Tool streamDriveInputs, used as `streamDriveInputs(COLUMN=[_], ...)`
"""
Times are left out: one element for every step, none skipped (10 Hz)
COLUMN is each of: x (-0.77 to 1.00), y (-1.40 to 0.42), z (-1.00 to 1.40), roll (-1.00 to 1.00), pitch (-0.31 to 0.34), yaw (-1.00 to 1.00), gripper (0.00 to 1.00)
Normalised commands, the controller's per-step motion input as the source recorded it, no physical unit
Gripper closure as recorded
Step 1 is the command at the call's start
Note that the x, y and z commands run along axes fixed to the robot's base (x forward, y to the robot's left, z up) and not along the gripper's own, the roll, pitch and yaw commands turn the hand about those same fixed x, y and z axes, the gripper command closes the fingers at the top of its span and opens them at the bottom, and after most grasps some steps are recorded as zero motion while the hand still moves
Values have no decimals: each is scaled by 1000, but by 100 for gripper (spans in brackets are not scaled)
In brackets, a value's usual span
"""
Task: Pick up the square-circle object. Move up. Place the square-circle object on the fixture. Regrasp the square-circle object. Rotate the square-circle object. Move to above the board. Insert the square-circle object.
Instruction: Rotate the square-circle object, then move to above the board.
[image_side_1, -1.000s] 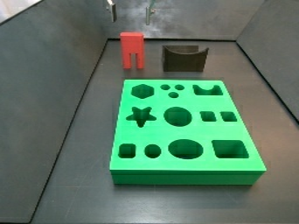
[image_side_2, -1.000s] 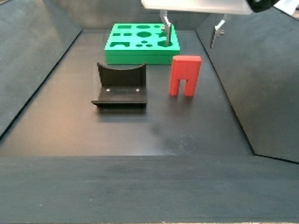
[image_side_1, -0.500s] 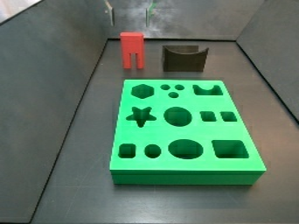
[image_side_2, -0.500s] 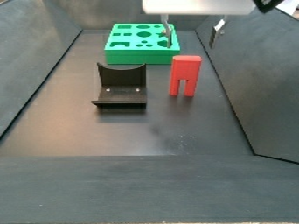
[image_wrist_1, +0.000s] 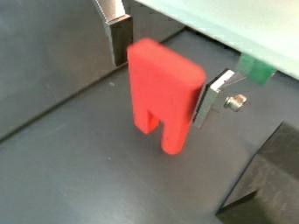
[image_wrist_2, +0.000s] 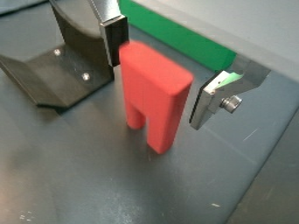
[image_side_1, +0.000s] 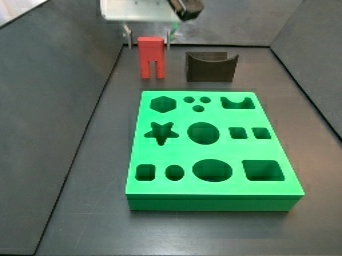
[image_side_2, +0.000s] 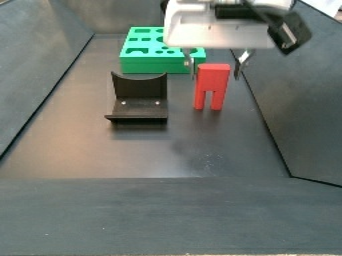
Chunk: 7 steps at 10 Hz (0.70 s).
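Observation:
The square-circle object (image_side_1: 151, 58) is a red oblong block standing upright on its two short legs on the dark floor (image_side_2: 201, 150), next to the fixture (image_side_1: 210, 66). My gripper (image_side_1: 151, 38) is low over it and open. In both wrist views the silver fingers (image_wrist_1: 117, 35) (image_wrist_2: 208, 101) flank the red block (image_wrist_1: 163, 92) (image_wrist_2: 152, 92), one on each side, with small gaps showing. In a side view the gripper (image_side_2: 214, 62) is right above the red block (image_side_2: 211, 88). The green board (image_side_1: 211, 150) lies flat in front of the block.
The dark fixture (image_side_2: 136, 98) (image_wrist_2: 59, 61) with its curved recess stands close beside the block. The board (image_side_2: 154, 48) lies beyond them, its edge (image_wrist_2: 187, 44) just behind the gripper. Sloping grey walls (image_side_1: 80, 90) enclose the floor.
The gripper has come down from above; its body now fills the top of the side views and its fingers straddle the red block. The block, fixture and board have not moved.

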Motion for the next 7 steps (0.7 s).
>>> streamDriveInputs(x=[35, 38, 0, 91, 89, 74, 72], y=[3, 3, 0, -154, -155, -150, -146], z=[-348, -202, 0, 1000, 1000, 1000, 1000], roll=[13, 13, 12, 232, 232, 227, 221], pitch=[-26, -25, -12, -267, -259, -177, -110], yaw=[45, 44, 43, 10, 10, 26, 32], gripper=[0, 0, 100, 100, 100, 100, 100])
